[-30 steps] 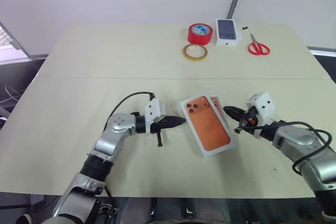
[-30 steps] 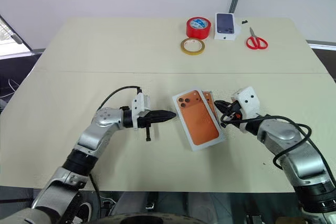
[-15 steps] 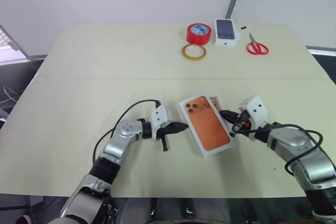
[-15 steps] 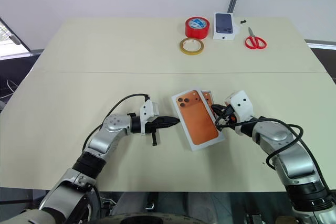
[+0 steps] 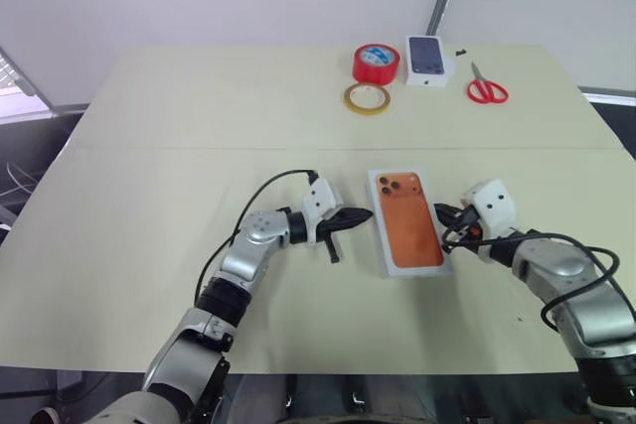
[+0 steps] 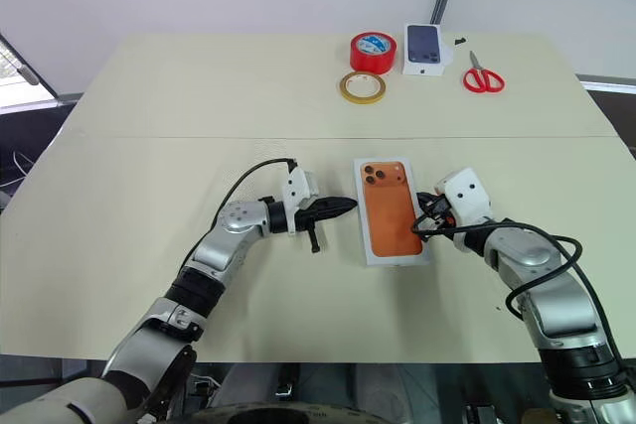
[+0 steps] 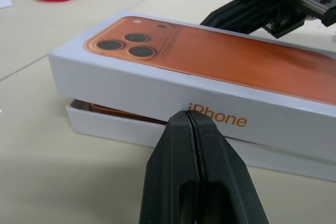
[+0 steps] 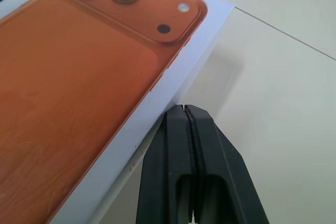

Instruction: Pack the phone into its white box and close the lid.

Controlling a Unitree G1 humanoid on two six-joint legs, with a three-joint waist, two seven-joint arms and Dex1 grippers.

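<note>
1. Lid (image 5: 407, 218) has swung from skewed to square over the white box (image 7: 173, 132), centre frame on the worktop (image 5: 149, 146); it sits slightly raised, orange phone (image 7: 113, 111) edge visible in the gap.
2. Closing nearly done; a press-down probably remains.
3. Left gripper (image 5: 360, 215) and right gripper (image 5: 444, 212) flank the lid, level, jaws fully closed, holding nothing.

**Head pair high, wrist cameras low and close**

The two head views look forward and down across the whole desk (image 5: 149, 126) from above. Each wrist camera sits low, just behind its own fingers, facing the lid (image 7: 157, 85) from opposite long sides at very near range; all four views share the lid
</note>
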